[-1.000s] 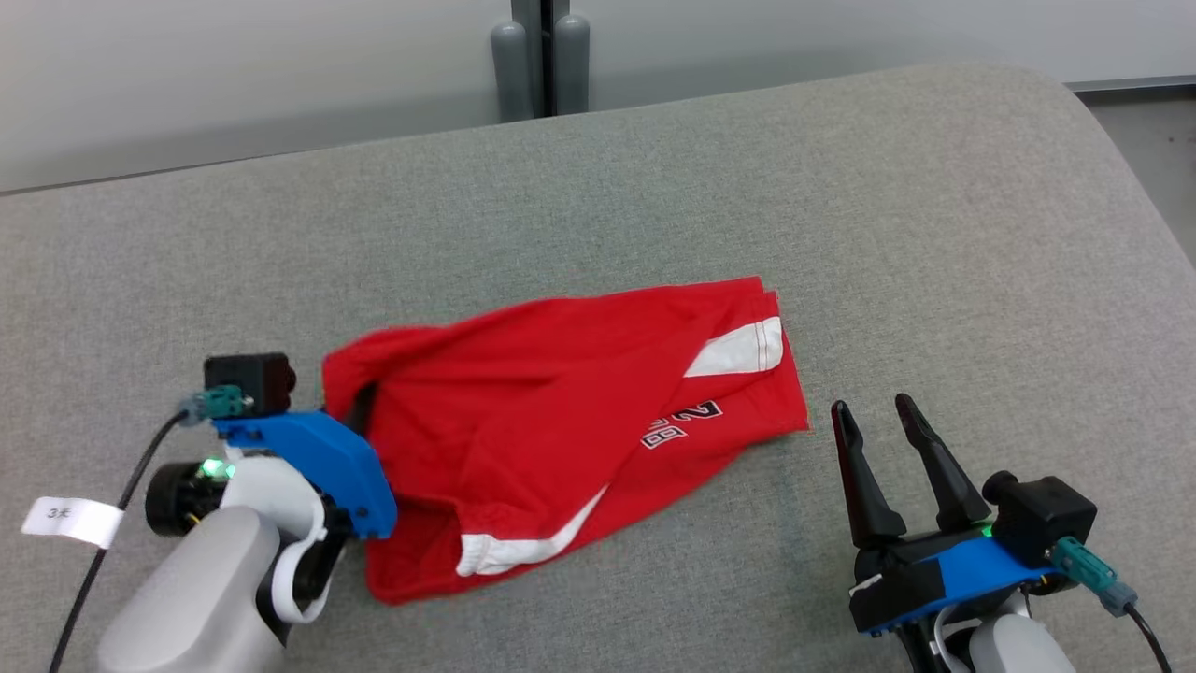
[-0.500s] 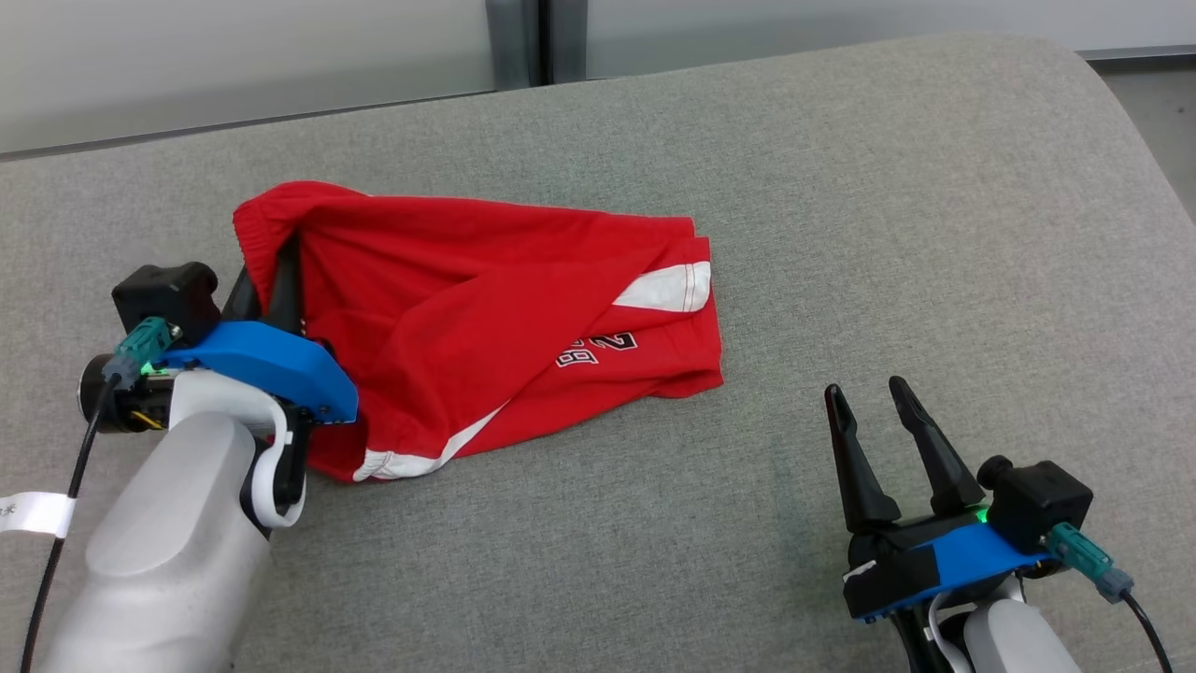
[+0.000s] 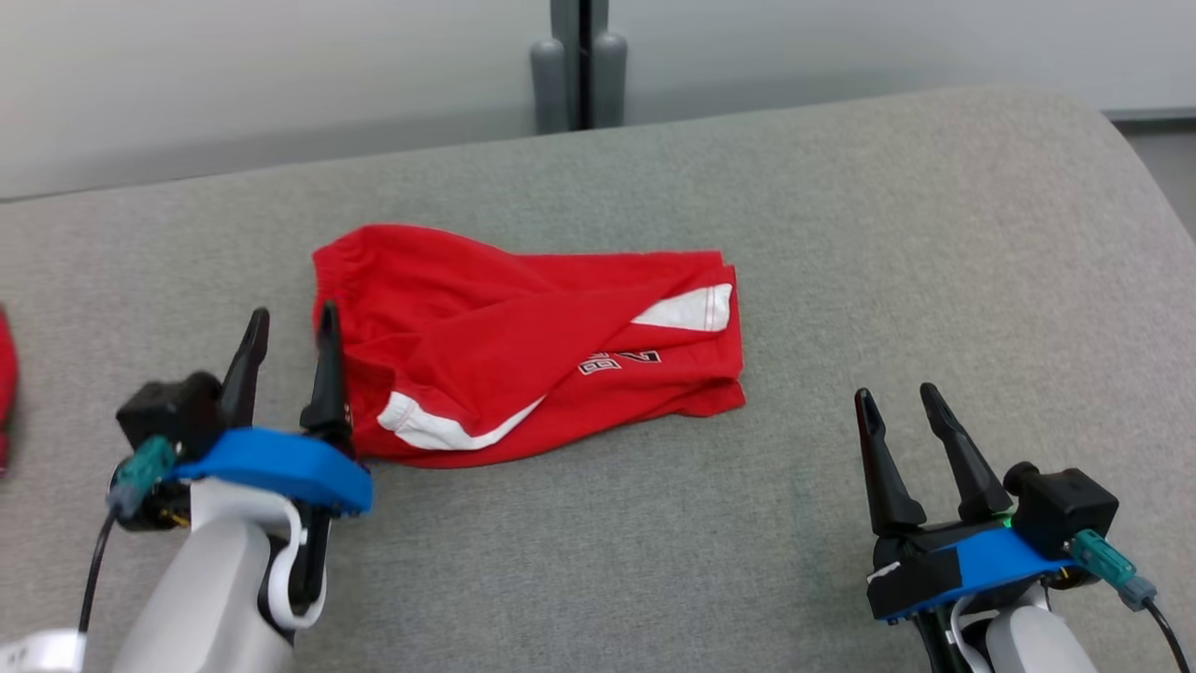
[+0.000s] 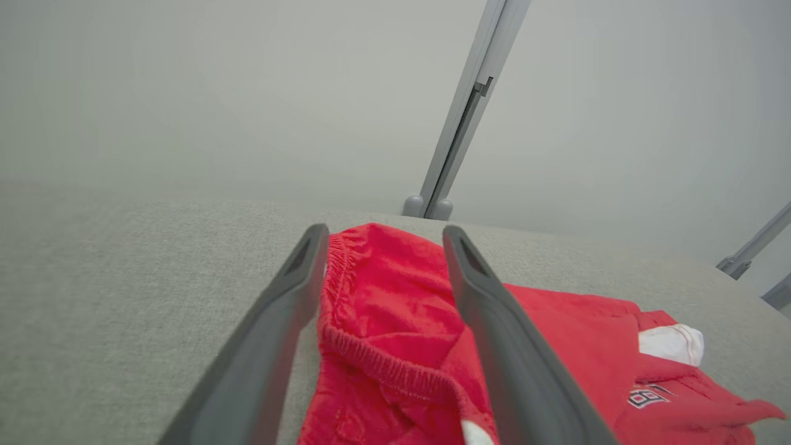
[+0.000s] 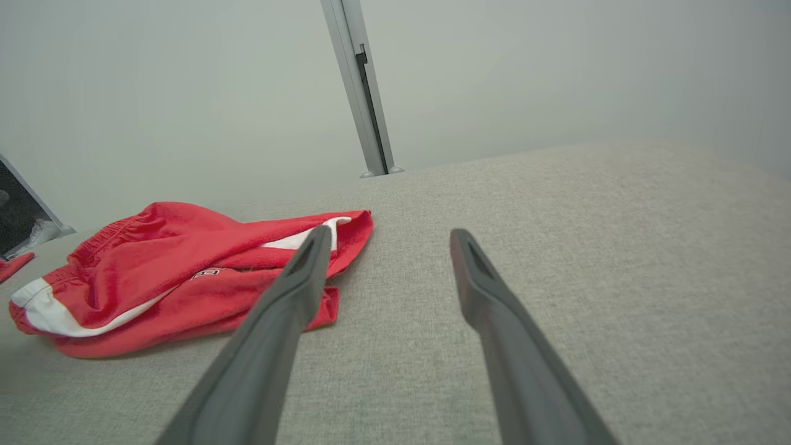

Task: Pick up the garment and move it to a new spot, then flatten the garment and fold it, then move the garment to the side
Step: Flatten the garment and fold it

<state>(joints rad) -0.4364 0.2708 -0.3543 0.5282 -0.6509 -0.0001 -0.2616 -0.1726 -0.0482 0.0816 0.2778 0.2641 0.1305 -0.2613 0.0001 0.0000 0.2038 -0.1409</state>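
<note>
The shorts (image 3: 542, 346) lie on the grey cloth-covered desk (image 3: 841, 234), a little left of its middle. Their long axis runs left to right across the head view. The gathered waistband is at the left end and the leg hems point right. They are red, loosely folded over themselves and creased, not flat. A white side panel shows near the right end and another near the front left edge, with a small black-and-white print between them.

The left tool (image 3: 293, 313) stands at the waistband end, fingers spread and grasping nothing. In the left wrist view the waistband lies in the gap between the two fingers; I cannot tell whether either finger touches the cloth. The right tool (image 3: 897, 394) is also spread and empty, over bare desk to the right of the hems and apart from them.

Behind the desk is a plain pale wall (image 3: 234, 75) with a grey upright post (image 3: 579, 65). A scrap of another red cloth (image 3: 5, 374) shows at the far left edge.
</note>
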